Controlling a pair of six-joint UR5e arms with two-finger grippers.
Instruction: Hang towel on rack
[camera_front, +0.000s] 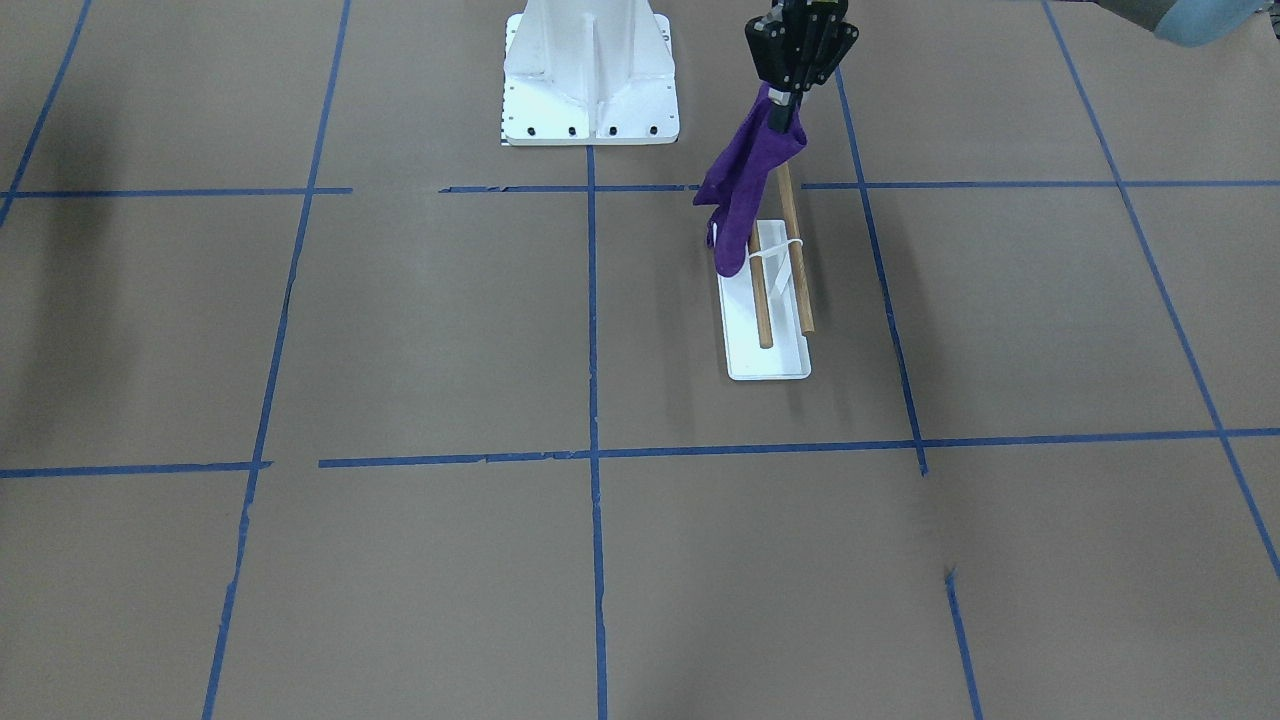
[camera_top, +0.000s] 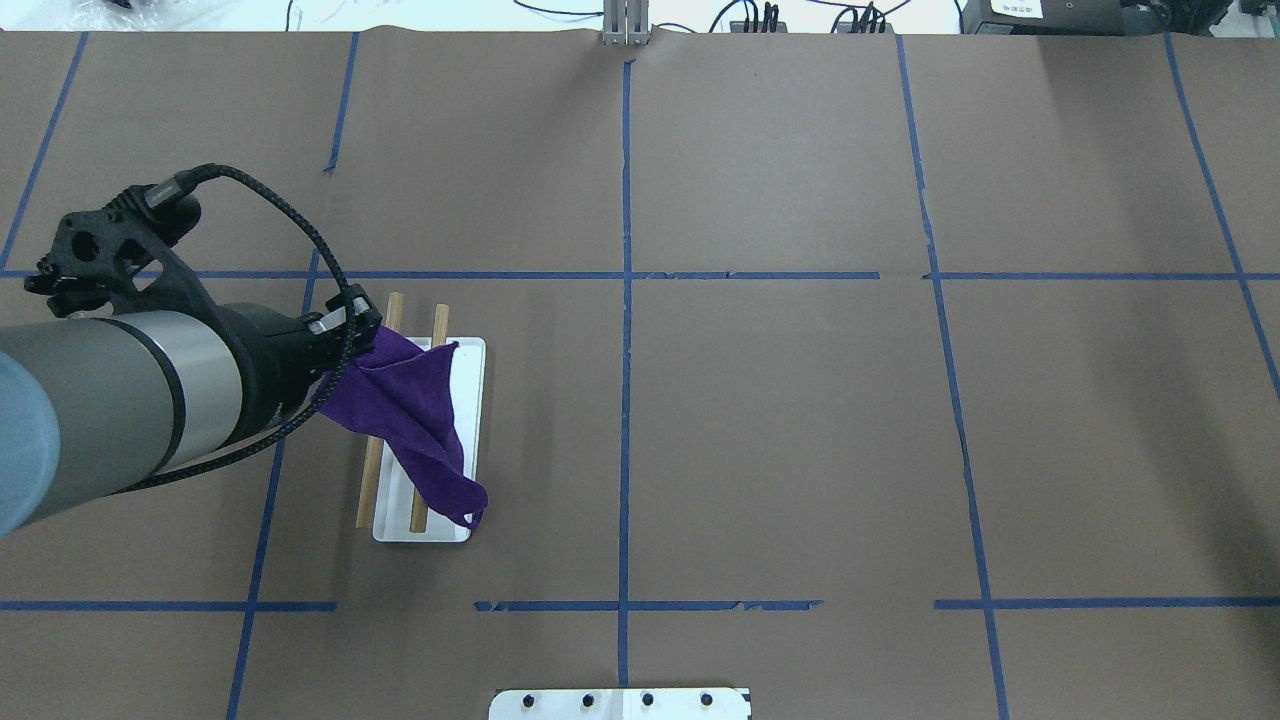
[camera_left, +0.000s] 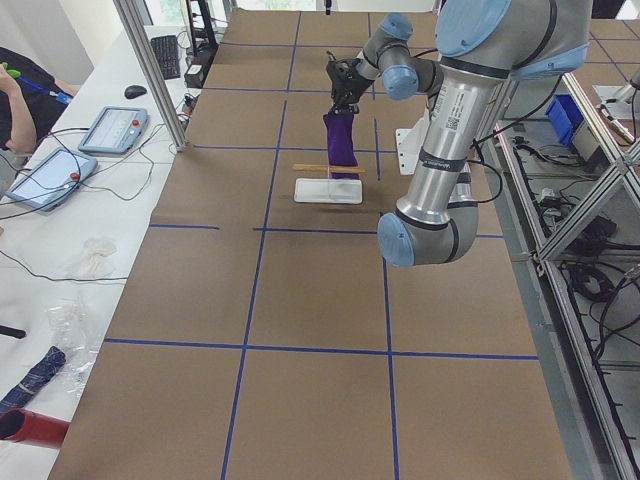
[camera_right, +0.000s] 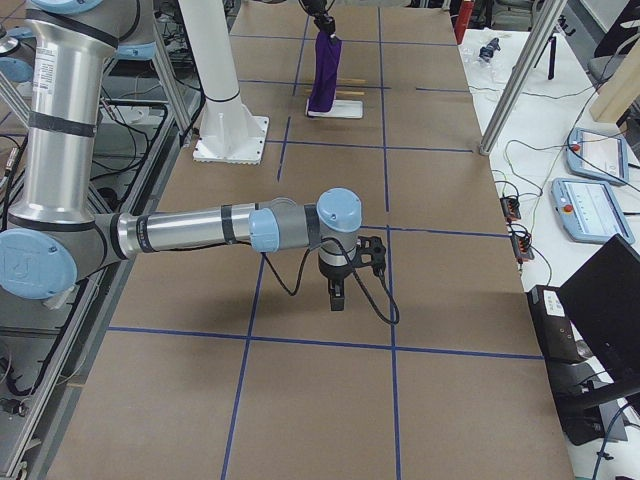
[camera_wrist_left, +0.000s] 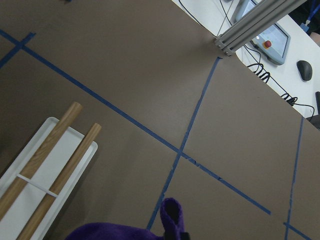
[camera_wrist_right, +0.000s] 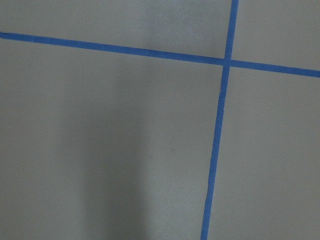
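Left claw (camera_front: 787, 108) pinches the purple towel (camera_front: 745, 190), dangling it over the rack (camera_front: 770, 362)!

The jaws are closed narrow on the towel's top corner, and the fingertips are buried in the cloth, so the exact grip is hidden. The towel hangs straight down below the claw, crossing both wooden rods (camera_front: 800, 270), with its lower tip over the white base's end. I cannot tell whether the cloth touches the rods. From the left wrist camera only a fold of towel peeks in at the bottom, and the rack is cut off at the corner. The right claw (camera_right: 337, 300) points down over the bare table (camera_right: 440, 250), well apart; whether it is open I cannot tell.
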